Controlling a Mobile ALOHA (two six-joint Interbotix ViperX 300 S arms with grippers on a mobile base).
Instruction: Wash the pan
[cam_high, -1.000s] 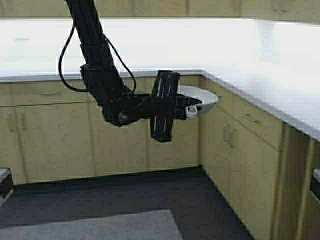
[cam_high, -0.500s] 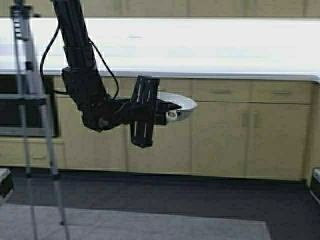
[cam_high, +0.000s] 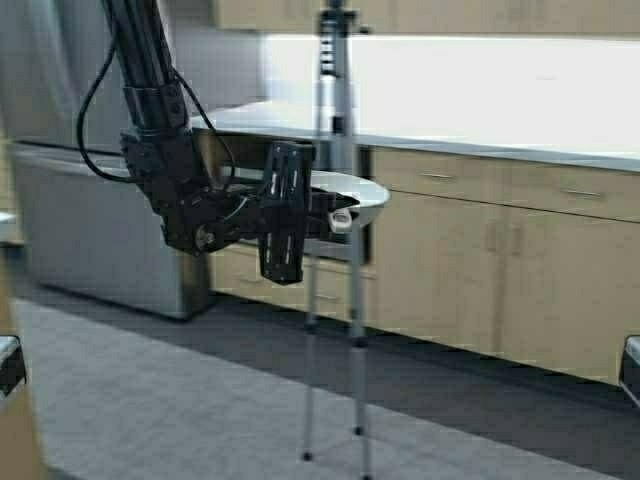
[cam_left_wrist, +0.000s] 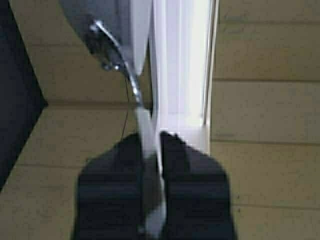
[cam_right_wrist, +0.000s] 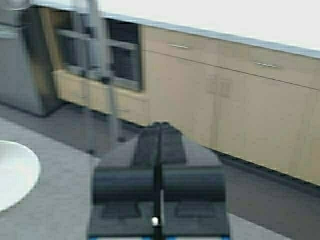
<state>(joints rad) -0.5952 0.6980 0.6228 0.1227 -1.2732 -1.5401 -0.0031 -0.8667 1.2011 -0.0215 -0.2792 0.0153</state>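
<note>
Left claw (cam_high: 338, 213) clamped on pan (cam_high: 362, 192) handle; right claw (cam_right_wrist: 159, 150) apparently together.

Black jointed left arm (cam_high: 170, 170), looped black cable (cam_high: 95, 120), blocky fingers (cam_left_wrist: 192, 190).

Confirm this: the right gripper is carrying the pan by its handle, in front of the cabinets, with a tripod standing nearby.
Not quite. The left gripper carries the pan, shut on its handle, as the high view shows. The right gripper is shut and empty. The cabinets and tripod are as stated.
</note>
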